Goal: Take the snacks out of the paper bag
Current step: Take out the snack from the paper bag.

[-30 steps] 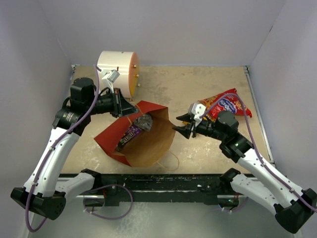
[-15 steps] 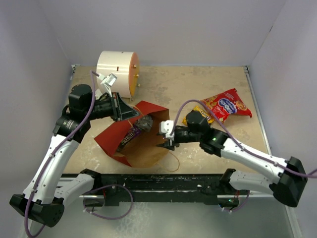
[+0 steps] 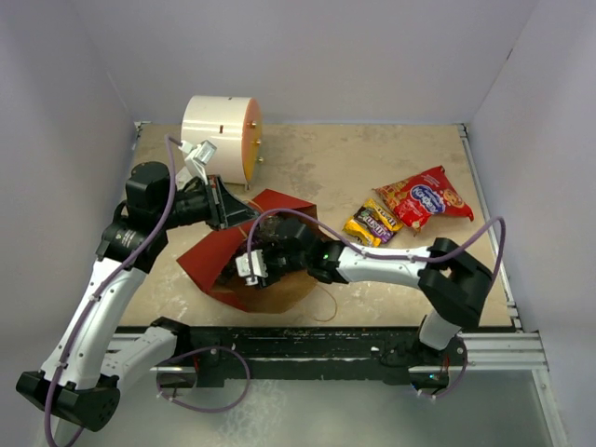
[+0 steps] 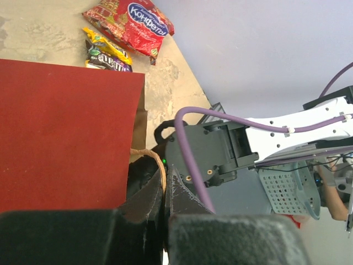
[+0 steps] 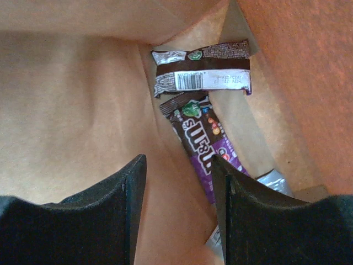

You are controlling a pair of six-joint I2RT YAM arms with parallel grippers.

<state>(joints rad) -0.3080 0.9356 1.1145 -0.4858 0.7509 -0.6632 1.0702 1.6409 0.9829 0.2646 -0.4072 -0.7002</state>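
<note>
On the table [image 3: 372, 158], the paper bag [image 3: 200, 261] lay on its side, red outside uppermost and its mouth turned toward the right arm. At the bag's upper rim, the left gripper [image 3: 233, 209] was closed tight. The left wrist view showed its fingers pressed together with the brown cord handle [image 4: 149, 157] running up between their tips, so the bag was held by that handle.

The right arm reached across and into the mouth, and the right gripper [image 3: 250, 268] was inside the bag. The right wrist view showed its jaws standing apart with nothing between them, over the brown kraft lining [image 5: 66, 110].

Three snacks were noted inside, ahead of the open fingers:
- a purple packet [image 5: 204, 149], lying lengthwise along the crease of the bag;
- a brown-and-white packet [image 5: 201, 72] with a barcode, just beyond it;
- a corner of a silver packet [image 5: 270, 179], mostly hidden.

Two snacks lay outside on the table, well to the right of the bag: a red packet [image 3: 424, 197] with a blue oval logo and, touching its near-left side, a yellow packet [image 3: 371, 223]. A white-and-orange cylinder [image 3: 222, 135] stood at the far left.
</note>
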